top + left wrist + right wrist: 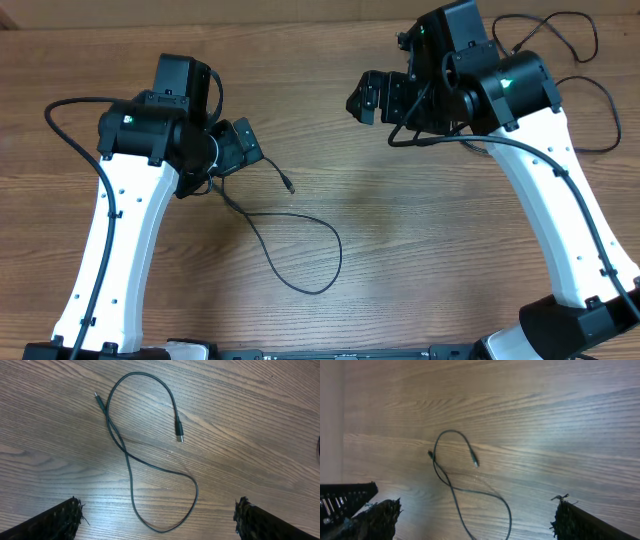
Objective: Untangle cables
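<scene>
One thin black cable (339, 252) lies loose on the wooden table between the arms. In the left wrist view the cable (129, 467) forms a figure-eight that crosses itself twice, with its two plugs (179, 434) apart at the far loop. My left gripper (248, 150) hovers over its left part, open (159, 512), with the near loop lying on the table between the fingers (62, 520). My right gripper (358, 98) hangs further back and right, open (475, 512), looking down at the cable (451, 487). Neither gripper touches anything.
Thin black cords (575, 35) loop at the back right beside the right arm; whether they belong to the arm I cannot tell. A black ribbed part (345, 496) shows at the left edge of the right wrist view. The tabletop (420, 230) is bare wood.
</scene>
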`<act>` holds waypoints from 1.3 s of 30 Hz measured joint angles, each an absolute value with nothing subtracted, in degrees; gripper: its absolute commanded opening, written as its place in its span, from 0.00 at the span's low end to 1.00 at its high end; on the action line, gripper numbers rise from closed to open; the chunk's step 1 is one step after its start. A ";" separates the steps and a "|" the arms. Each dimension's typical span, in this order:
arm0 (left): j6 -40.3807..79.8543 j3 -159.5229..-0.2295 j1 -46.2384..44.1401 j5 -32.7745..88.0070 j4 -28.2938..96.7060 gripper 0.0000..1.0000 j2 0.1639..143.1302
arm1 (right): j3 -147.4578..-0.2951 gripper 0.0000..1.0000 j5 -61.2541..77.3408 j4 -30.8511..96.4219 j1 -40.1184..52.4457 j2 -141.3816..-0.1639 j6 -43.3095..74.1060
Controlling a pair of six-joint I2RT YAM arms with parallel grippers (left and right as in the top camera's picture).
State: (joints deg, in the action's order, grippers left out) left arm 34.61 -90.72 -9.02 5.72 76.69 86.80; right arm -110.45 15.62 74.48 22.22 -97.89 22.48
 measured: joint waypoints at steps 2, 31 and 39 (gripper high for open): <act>34.61 -90.72 -9.02 5.74 76.69 1.00 86.80 | -109.56 1.00 15.68 74.39 22.98 -97.89 22.48; 34.61 -90.72 -9.02 5.72 76.69 1.00 86.80 | -97.69 1.00 13.63 64.01 29.02 -98.15 22.50; 34.61 -90.72 -9.02 5.72 76.69 1.00 86.80 | -97.69 1.00 11.97 63.92 29.02 -98.15 22.46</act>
State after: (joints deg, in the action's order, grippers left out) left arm 34.61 -90.72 -9.02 5.72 76.69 86.80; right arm -97.69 11.97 63.92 29.02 -98.15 22.46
